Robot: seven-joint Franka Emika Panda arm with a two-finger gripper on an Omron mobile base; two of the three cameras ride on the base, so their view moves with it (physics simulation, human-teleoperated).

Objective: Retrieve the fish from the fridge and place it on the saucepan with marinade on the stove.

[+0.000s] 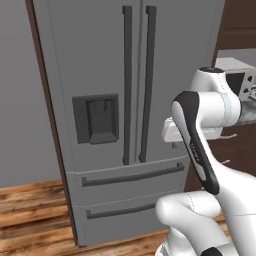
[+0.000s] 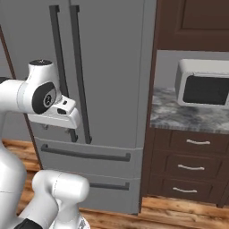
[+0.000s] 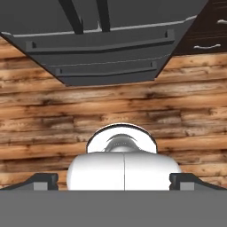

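1. The gripper (image 3: pixel 113 182) points down at the wooden floor (image 3: pixel 113 111); in the hand view its two dark fingertips (image 3: pixel 42 181) sit far out at the left and right of the lower edge, so the jaws stand wide apart with nothing between them; they touch nothing.
2. In the right base view the hand (image 2: pixel 56 116) hangs in front of the fridge (image 2: pixel 107 67), level with the lower ends of the dark vertical handles (image 2: pixel 78 71) and just above the top drawer; the fingers themselves are too small there to make out.
3. In the left base view the hand (image 1: pixel 172 131) is mostly hidden behind the arm's forearm; it lies beside the fridge's (image 1: pixel 100 65) right edge.
4. Both fridge doors are closed, as are the two bottom drawers; the dispenser panel (image 1: pixel 96 119) is on the left door.
5. To the right of the fridge a microwave (image 2: pixel 203 84) stands on a stone counter (image 2: pixel 179 117) above dark wood drawers (image 2: pixel 192 166).
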